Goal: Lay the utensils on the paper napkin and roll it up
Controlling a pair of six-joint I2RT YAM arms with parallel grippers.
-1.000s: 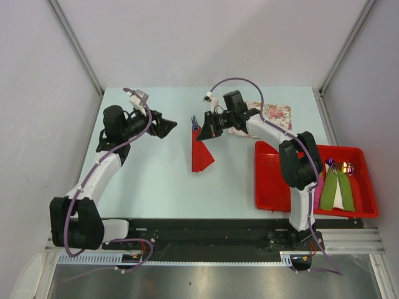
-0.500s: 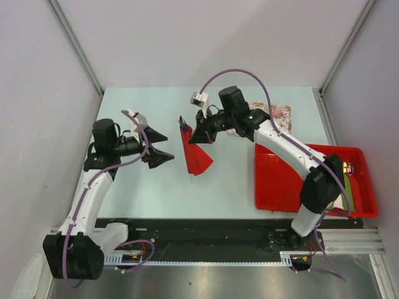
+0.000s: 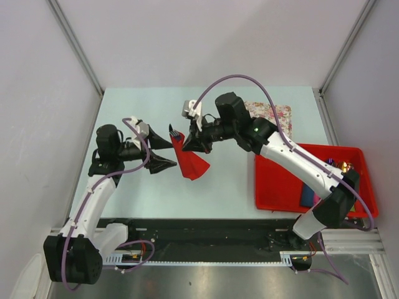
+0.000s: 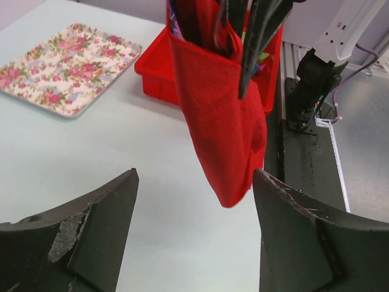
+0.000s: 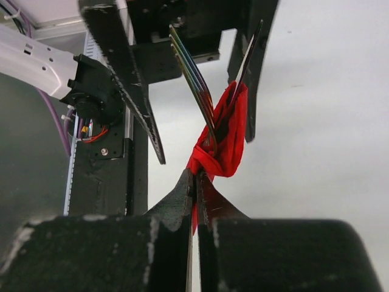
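The paper napkin [image 3: 192,163] is wrapped into a red bundle around the utensils [image 3: 173,131], whose dark iridescent ends stick out of its top. It hangs above the table with my right gripper [image 3: 189,147] shut on its upper edge; the right wrist view shows the pinch on the napkin [image 5: 228,143] just below the utensils [image 5: 196,82]. My left gripper [image 3: 167,153] stands open beside the bundle. In the left wrist view the napkin [image 4: 219,121] dangles with its lower tip between that gripper's [image 4: 194,204] spread fingers, close to the right one.
A floral mat [image 3: 277,113] lies at the back right of the table. A red tray [image 3: 274,187] at the right holds blue and pink rolls [image 3: 308,194] and more cutlery [image 3: 343,166]. The right arm reaches across above it.
My right arm has carried the napkin bundle leftward, toward the left gripper. My left arm has swung in to meet it, its jaws narrowing slightly.
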